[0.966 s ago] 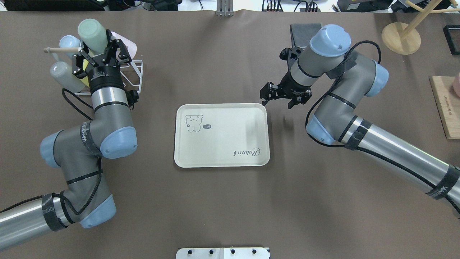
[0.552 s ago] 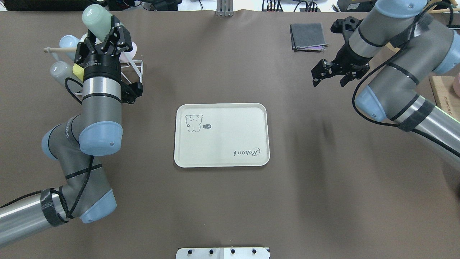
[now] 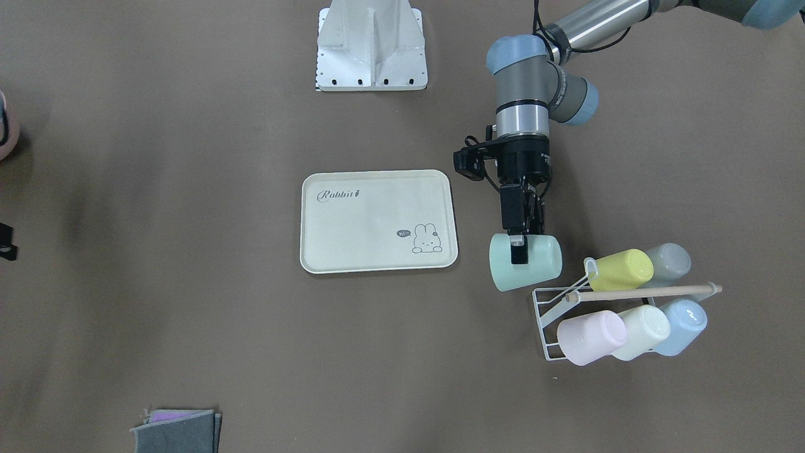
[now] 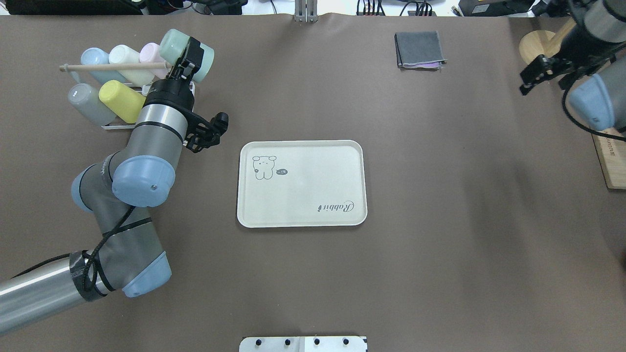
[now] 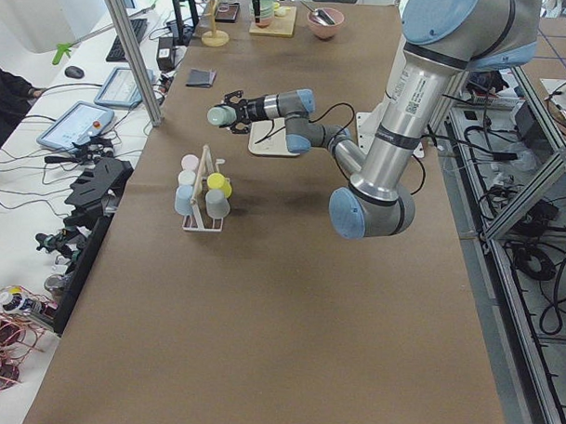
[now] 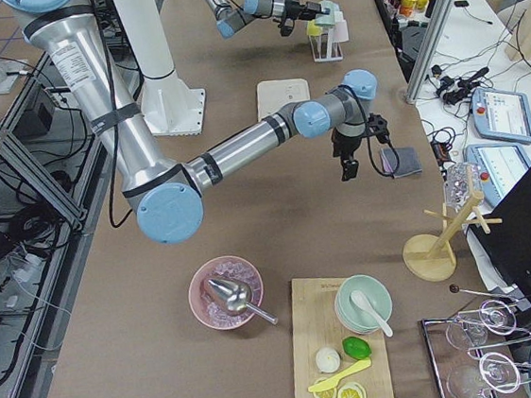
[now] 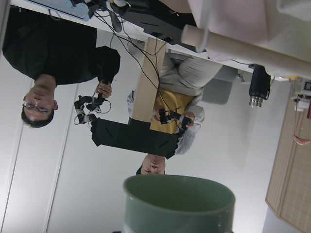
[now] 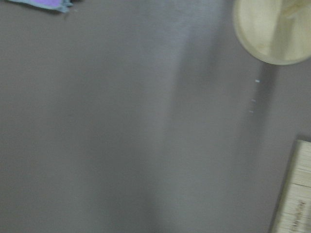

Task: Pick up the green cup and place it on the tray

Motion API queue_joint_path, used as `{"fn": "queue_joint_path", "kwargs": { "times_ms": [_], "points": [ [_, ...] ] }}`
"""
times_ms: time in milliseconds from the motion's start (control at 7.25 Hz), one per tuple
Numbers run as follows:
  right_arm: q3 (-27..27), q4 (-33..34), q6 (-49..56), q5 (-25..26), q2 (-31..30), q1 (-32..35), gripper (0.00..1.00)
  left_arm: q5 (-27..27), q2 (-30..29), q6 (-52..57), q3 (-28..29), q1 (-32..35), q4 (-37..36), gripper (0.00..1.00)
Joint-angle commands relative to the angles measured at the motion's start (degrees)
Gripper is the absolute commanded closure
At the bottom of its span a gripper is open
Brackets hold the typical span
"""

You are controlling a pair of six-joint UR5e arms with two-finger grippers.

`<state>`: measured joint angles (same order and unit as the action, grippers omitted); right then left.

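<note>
The green cup (image 4: pixel 172 44) is in my left gripper (image 4: pixel 189 56), which is shut on it and holds it on its side in the air, just right of the cup rack. In the front view the green cup (image 3: pixel 542 264) hangs between the rack and the tray, with the left gripper (image 3: pixel 517 250) over it. Its rim fills the bottom of the left wrist view (image 7: pixel 178 199). The cream tray (image 4: pixel 301 215) with the "Rabbit" script lies empty at the table's middle. My right gripper (image 4: pixel 544 74) is open and empty at the far right edge.
A white wire rack (image 3: pixel 544 314) at my left holds several cups: yellow (image 4: pixel 120 100), grey, blue, cream and pink. A folded grey cloth (image 4: pixel 419 49) lies at the back. A wooden stand (image 4: pixel 537 46) and a wooden board (image 4: pixel 611 161) are at the right.
My left gripper has swung the green cup off the rack toward the right and turned it on its side. My right arm has pulled away from the tray to the far right edge.
</note>
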<state>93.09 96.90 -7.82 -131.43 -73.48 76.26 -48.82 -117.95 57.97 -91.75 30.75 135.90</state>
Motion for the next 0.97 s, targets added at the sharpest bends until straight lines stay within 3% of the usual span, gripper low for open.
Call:
{"fn": "queue_joint_path", "kwargs": {
  "times_ms": [0,276,552,828],
  "points": [
    [0.2,2.7,5.7,-0.1,-6.4,10.3,0.0,-11.5,-4.9,-23.0,4.4,0.1,1.6,0.74],
    [1.6,6.6,5.9,0.4,-10.2,15.5,0.0,-21.1,-10.7,-43.0,15.1,-0.1,12.0,0.77],
    [7.3,5.8,5.9,1.4,-19.7,15.5,0.0,-27.5,-11.6,-50.7,18.3,-0.9,19.8,0.77],
    [9.8,5.8,5.8,2.0,-22.8,15.5,0.0,-32.9,-11.9,-58.7,18.5,-1.8,25.9,0.81]
  ]
}}
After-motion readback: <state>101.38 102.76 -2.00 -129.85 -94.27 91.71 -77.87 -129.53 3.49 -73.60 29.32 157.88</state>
